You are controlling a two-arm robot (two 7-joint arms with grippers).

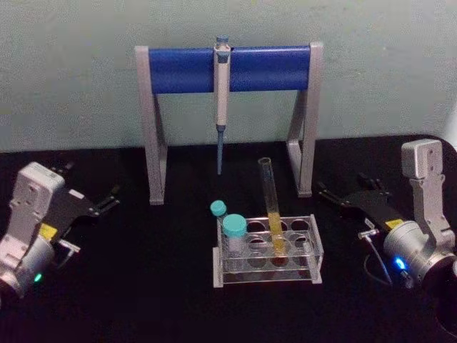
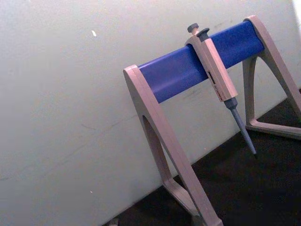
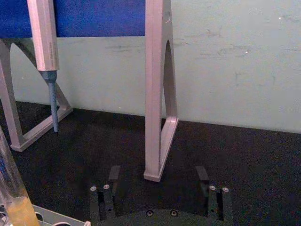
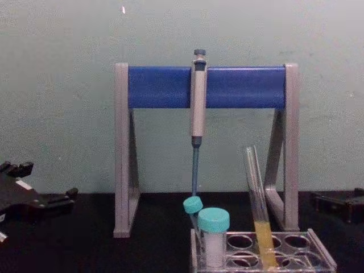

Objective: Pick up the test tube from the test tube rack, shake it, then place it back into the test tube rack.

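The test tube (image 1: 270,207) stands leaning in the clear test tube rack (image 1: 314,246) at the table's middle, with yellow-orange liquid in its lower part. The chest view shows the test tube (image 4: 259,210) rising well above the test tube rack (image 4: 319,255). My left gripper (image 1: 89,184) hovers open above the table far to the left, holding nothing. To the right of the rack hovers my right gripper (image 1: 350,184), also open and holding nothing. In the right wrist view its fingers (image 3: 114,174) stand wide apart, and the test tube (image 3: 11,188) is off to one side.
A grey-and-blue pipette stand (image 1: 228,68) with a hanging pipette (image 1: 222,100) stands behind the rack. A wide teal-capped vial (image 1: 234,232) and a thin teal-capped tube (image 1: 218,209) sit in the rack's left end. The wall is close behind.
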